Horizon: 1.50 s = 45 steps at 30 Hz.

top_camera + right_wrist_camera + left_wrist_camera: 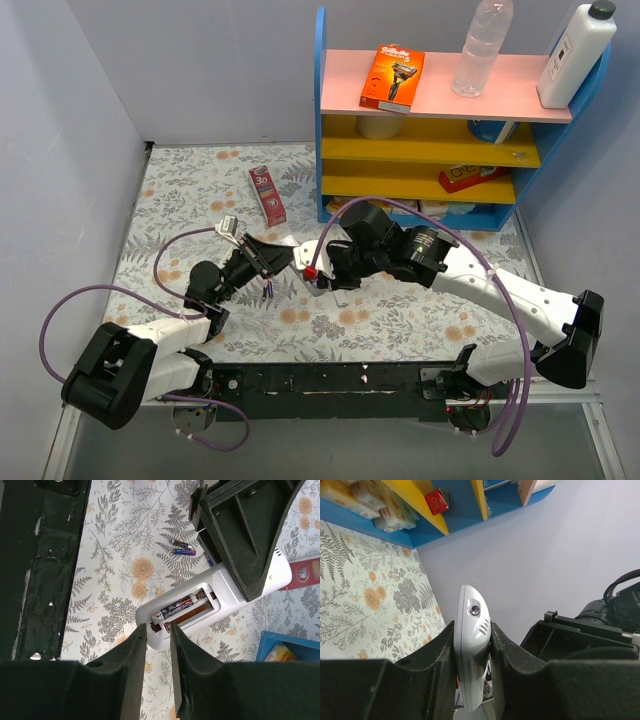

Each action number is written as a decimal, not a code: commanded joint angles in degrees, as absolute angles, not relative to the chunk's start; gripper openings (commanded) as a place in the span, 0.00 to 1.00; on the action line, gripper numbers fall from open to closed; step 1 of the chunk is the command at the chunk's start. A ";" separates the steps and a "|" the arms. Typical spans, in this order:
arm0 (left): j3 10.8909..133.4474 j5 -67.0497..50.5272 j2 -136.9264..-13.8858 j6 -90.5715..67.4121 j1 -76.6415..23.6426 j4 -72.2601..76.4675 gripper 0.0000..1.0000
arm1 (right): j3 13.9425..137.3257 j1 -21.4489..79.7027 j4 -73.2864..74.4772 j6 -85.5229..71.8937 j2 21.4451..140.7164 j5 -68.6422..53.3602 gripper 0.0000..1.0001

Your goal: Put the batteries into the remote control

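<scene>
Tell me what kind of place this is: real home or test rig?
Probably a lab test cell dressed as a home: plain grey walls box in a tabletop with a floral cloth, and a small coloured shelf holds a razor pack and a clear bottle like props.

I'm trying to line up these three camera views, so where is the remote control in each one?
Top external: remote control near centre.
Left wrist: remote control bottom centre, standing on end.
Right wrist: remote control centre, lying diagonally, battery bay open.
Shared landmark: blue shelf unit.
</scene>
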<state>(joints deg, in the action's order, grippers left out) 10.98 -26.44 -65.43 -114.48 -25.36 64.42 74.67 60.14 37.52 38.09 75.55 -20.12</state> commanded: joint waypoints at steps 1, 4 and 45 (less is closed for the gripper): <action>13.36 -27.86 -63.37 -119.71 -25.66 64.16 0.00 | 76.03 60.47 36.83 39.46 75.85 -21.44 0.31; 13.53 -28.04 -63.11 -119.71 -25.58 63.63 0.00 | 76.11 60.56 36.74 39.38 76.20 -21.53 0.31; 14.94 -28.04 -63.90 -121.03 -27.07 63.37 0.00 | 74.88 61.08 33.05 35.25 82.09 -17.58 0.13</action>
<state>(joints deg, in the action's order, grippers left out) 12.27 -27.53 -65.06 -113.01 -25.36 59.99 74.67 60.69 36.10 36.80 80.34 -18.48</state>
